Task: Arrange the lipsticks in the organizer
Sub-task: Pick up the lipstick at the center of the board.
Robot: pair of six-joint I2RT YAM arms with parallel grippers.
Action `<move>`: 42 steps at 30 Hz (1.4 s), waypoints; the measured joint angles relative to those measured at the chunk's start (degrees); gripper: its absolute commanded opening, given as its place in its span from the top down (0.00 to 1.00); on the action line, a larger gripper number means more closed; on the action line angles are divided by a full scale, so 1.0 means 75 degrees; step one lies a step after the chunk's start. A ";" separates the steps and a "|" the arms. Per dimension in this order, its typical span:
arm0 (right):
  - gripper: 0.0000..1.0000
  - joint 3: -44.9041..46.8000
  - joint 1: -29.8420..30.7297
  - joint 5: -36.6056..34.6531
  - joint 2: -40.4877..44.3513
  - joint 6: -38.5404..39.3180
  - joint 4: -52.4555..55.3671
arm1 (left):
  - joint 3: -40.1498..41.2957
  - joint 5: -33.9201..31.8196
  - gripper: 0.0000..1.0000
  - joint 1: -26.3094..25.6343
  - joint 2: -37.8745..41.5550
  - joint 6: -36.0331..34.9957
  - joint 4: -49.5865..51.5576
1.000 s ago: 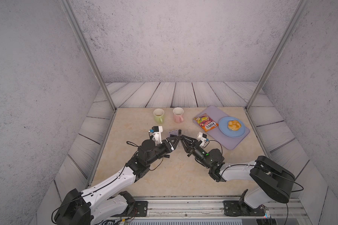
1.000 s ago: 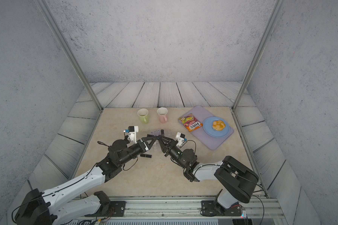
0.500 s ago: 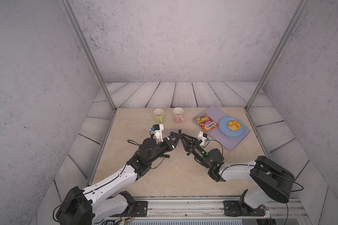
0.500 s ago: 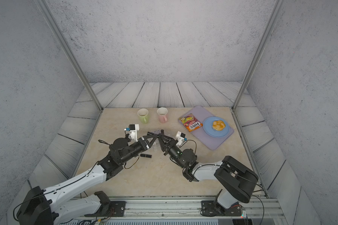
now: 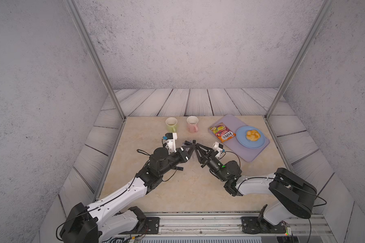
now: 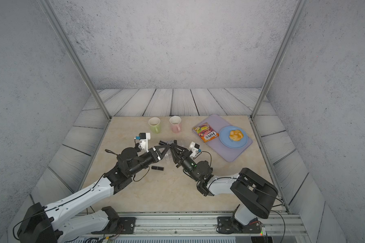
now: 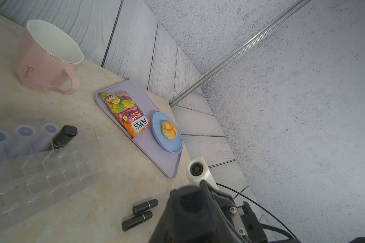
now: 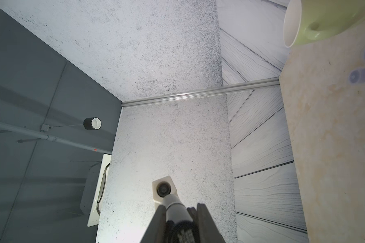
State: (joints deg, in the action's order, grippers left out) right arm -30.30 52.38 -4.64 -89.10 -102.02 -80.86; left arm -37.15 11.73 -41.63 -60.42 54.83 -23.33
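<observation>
bag [image 7: 126,115]: FOXS FRUITS | mug [image 7: 40,63]: Simple | left end effector [image 5: 191,145], right end effector [image 5: 198,147]: cannot tell

bright, even, diffuse light; shadows soft, faint; top views bend at edges; wrist views blur foreground

The beige table [image 5: 188,189] carries a green mug [image 5: 171,124] and a pink mug [image 5: 192,124] side by side near its far edge, not touching. A lilac tray [image 5: 253,154] lies at the far right corner, askew to the edges. The clear organizer [image 7: 40,178] sits mid-table, in front of the pink mug. Two black lipsticks [image 7: 145,206] lie side by side on the bare top near the organizer, clear of it; another black lipstick [image 6: 157,167] lies alone, nearer the front and left of centre
</observation>
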 measured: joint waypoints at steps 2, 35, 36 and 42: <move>0.66 0.0000 0.0026 0.0012 -0.0041 -0.0038 0.0015 | -0.0003 0.0015 1.00 0.0000 0.0050 -0.0172 0.0128; 0.49 -0.0096 -0.1958 0.2891 0.3299 0.2841 0.7003 | -0.2299 0.1539 1.00 0.0154 0.0315 -0.7082 0.6149; 0.51 -0.0688 -0.1958 0.2952 0.3675 0.3570 0.8192 | -0.2311 0.1486 1.00 0.0154 0.0219 -0.7426 0.6446; 0.51 -0.3069 -0.1909 0.3316 0.4348 0.6362 1.2193 | -0.2331 0.1020 1.00 0.0154 -0.0090 -0.8754 0.7329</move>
State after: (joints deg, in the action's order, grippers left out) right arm -53.32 38.06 20.23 -56.49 -54.30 10.59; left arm -54.63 19.38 -40.47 -61.10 -10.83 31.64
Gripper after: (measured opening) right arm 0.484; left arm 0.238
